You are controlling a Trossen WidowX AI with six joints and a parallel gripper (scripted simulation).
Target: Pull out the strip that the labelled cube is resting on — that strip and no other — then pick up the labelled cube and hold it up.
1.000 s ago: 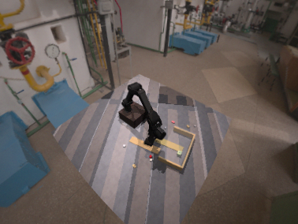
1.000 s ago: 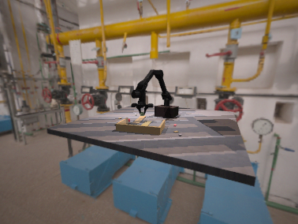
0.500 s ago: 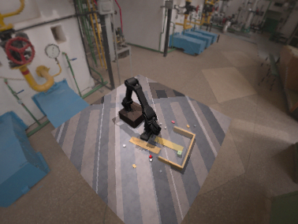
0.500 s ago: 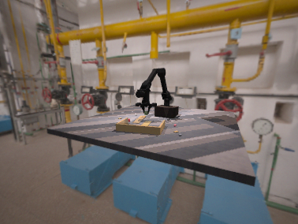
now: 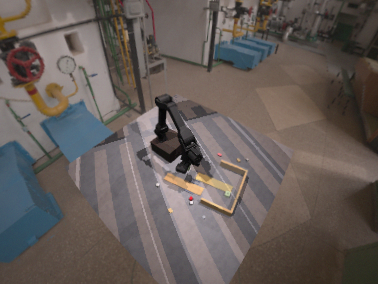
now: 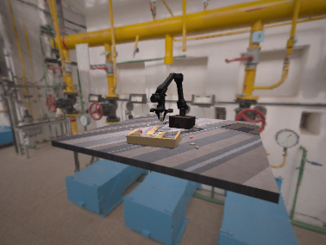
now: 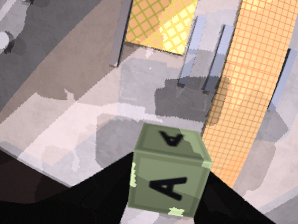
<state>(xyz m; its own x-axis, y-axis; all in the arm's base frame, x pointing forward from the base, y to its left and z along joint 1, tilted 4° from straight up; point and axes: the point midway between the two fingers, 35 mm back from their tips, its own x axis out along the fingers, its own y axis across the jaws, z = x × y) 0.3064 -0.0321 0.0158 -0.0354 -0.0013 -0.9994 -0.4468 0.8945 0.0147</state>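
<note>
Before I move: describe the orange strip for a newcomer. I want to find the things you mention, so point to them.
On the striped table top [image 5: 125, 200] [image 6: 216, 157] [image 7: 60, 65], find the three-sided tan frame [image 5: 240, 192] [image 6: 153, 141]. The orange strip [image 5: 184, 184] [image 6: 152, 129] [image 7: 255, 70] lies outside its open side. Its fine square grid distinguishes it from the yellow strip [image 5: 212, 182] [image 6: 160, 135] [image 7: 160, 25], which reaches into the frame.

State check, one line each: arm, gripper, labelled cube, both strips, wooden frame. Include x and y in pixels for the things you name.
Arm [image 5: 174, 117] [image 6: 166, 83]: bent, reaching forward and down
Gripper [image 5: 190, 166] [image 6: 161, 117] [image 7: 165, 164]: shut on the labelled cube
Labelled cube [image 7: 169, 182]: held between the fingers, raised off the table, letter A on two visible faces
Orange strip [image 5: 184, 184] [image 7: 255, 75]: lying flat, outside the frame
Yellow strip [image 5: 214, 183] [image 7: 162, 25]: lying flat, partly inside the frame
Wooden frame [image 5: 240, 192] [image 6: 153, 141]: three-sided, open toward the robot
</note>
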